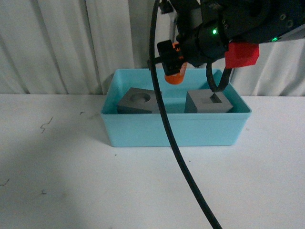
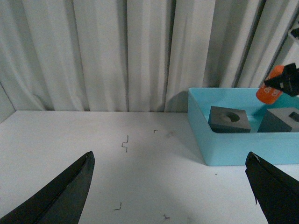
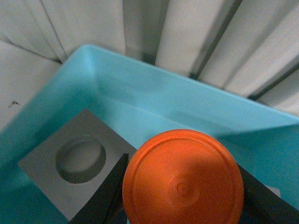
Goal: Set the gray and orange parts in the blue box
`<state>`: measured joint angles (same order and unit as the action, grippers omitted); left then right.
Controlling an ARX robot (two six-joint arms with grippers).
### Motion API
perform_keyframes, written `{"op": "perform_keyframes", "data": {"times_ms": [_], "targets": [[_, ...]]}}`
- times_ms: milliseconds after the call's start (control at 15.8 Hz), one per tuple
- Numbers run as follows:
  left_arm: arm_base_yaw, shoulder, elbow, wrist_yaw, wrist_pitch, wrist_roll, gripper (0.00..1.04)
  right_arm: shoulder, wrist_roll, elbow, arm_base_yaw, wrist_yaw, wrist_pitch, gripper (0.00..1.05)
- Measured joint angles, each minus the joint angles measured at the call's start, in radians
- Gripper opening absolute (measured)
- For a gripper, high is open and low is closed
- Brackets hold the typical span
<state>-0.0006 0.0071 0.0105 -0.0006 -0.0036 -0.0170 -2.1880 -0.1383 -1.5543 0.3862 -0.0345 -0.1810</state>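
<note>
The blue box (image 1: 176,131) stands on the white table near the curtain. Inside it lie two gray cubes: one with a round recess (image 1: 139,101) on the left, one with a square recess (image 1: 208,102) on the right. My right gripper (image 1: 171,59) hangs above the box's rear middle, shut on the orange cylinder (image 1: 174,76). In the right wrist view the orange cylinder's round end (image 3: 183,179) fills the gap between the fingers, with the round-recess cube (image 3: 77,161) beside it. My left gripper (image 2: 170,186) is open over bare table, left of the blue box (image 2: 238,144).
A white pleated curtain (image 1: 71,43) closes the back of the table. A black cable (image 1: 176,152) hangs across the front view over the box's front wall. Small dark marks (image 2: 124,142) dot the white tabletop (image 1: 57,181).
</note>
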Motion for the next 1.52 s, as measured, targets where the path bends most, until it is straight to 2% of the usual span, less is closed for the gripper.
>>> {"op": "perform_keyframes", "data": {"times_ms": [253, 885, 948, 1201, 1391, 1518], "targets": [[0.0, 0.0, 0.0, 0.0, 0.0, 0.0, 0.98, -0.077, 0.05, -0.017, 0.021, -0.048, 0.023, 0.48], [0.0, 0.0, 0.0, 0.0, 0.0, 0.0, 0.98, -0.167, 0.13, -0.057, 0.039, -0.09, 0.056, 0.48], [0.0, 0.0, 0.0, 0.0, 0.0, 0.0, 0.98, -0.167, 0.136, -0.057, 0.041, -0.091, 0.061, 0.53], [0.0, 0.0, 0.0, 0.0, 0.0, 0.0, 0.98, -0.167, 0.157, -0.056, 0.048, -0.091, 0.018, 0.97], [0.0, 0.0, 0.0, 0.0, 0.0, 0.0, 0.98, -0.016, 0.168, 0.079, 0.046, -0.077, -0.112, 0.98], [0.0, 0.0, 0.0, 0.0, 0.0, 0.0, 0.98, 0.263, 0.164, 0.259, 0.029, -0.058, -0.22, 0.98]]}}
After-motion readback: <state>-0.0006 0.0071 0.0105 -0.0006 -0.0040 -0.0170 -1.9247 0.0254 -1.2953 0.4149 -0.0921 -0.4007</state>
